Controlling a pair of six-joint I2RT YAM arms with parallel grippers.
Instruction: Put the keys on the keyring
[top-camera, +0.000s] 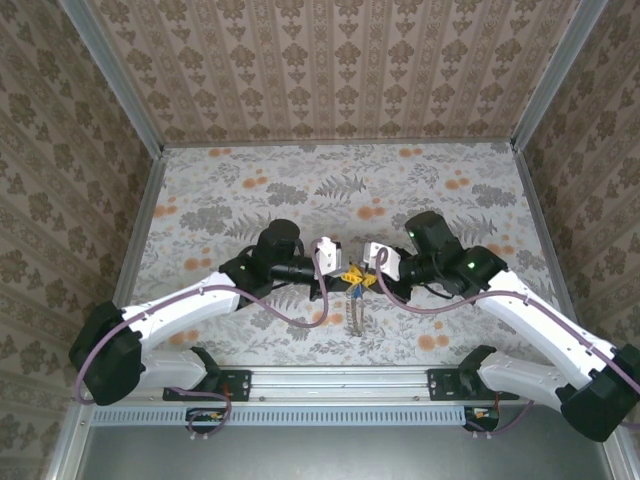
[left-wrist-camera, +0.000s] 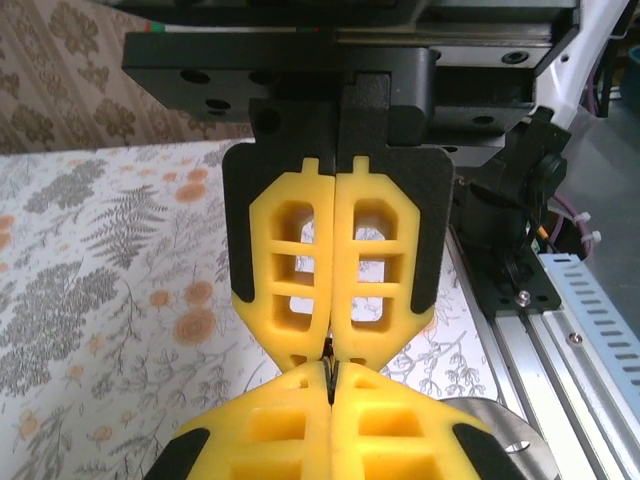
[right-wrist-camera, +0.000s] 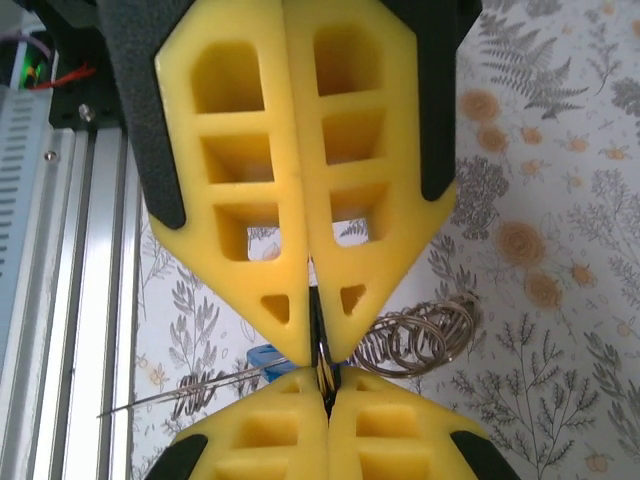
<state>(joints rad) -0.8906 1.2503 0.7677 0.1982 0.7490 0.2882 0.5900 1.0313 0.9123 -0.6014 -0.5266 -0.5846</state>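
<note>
My two grippers meet tip to tip over the middle of the table, the left gripper (top-camera: 345, 278) and the right gripper (top-camera: 362, 277). Both are shut on one thin dark strip with a metal glint, which looks like the keyring seen edge-on (right-wrist-camera: 319, 335). In the left wrist view my left gripper (left-wrist-camera: 330, 372) pinches that same strip (left-wrist-camera: 330, 352). Just under my right gripper (right-wrist-camera: 325, 385) are the key's blue head (right-wrist-camera: 262, 358), a thin metal blade (right-wrist-camera: 170, 395) running left, and coiled wire loops (right-wrist-camera: 420, 335). A thin greyish strand (top-camera: 355, 315) hangs below the fingertips.
The floral tablecloth (top-camera: 300, 190) covers the table inside patterned walls. An aluminium rail (top-camera: 340, 380) with both arm bases runs along the near edge, with a stretch of tablecloth between it and the grippers. Purple cables loop beside each arm.
</note>
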